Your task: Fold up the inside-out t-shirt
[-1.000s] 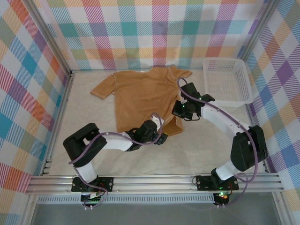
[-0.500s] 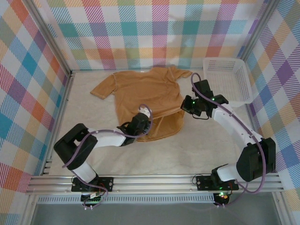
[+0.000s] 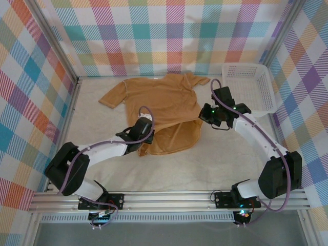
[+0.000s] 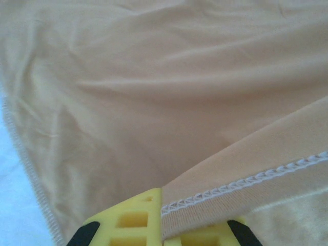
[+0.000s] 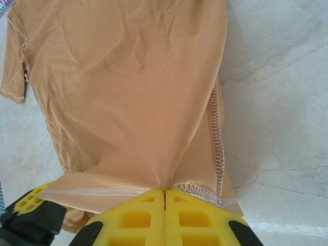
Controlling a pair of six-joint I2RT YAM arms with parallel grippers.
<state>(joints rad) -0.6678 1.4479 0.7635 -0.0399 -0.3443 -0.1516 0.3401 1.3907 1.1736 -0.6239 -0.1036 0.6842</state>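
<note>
Pale marbled table [image 3: 205, 164] held the t-shirt [image 3: 161, 105], spread out around the middle. Nearest, the left gripper [image 3: 145, 137] was clamped tight on the hem's left corner, and the right gripper [image 3: 203, 117] was pinched closed on the hem's right corner. Beyond them, a white basket [image 3: 246, 87] sat in the far right corner.

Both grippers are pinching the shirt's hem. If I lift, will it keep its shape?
Probably not: the t-shirt lies in soft wrinkles, so it should sag between the pinches. It looks thin and likely light. The stitched hem folded into the left fingers seems unlikely to slip.
</note>
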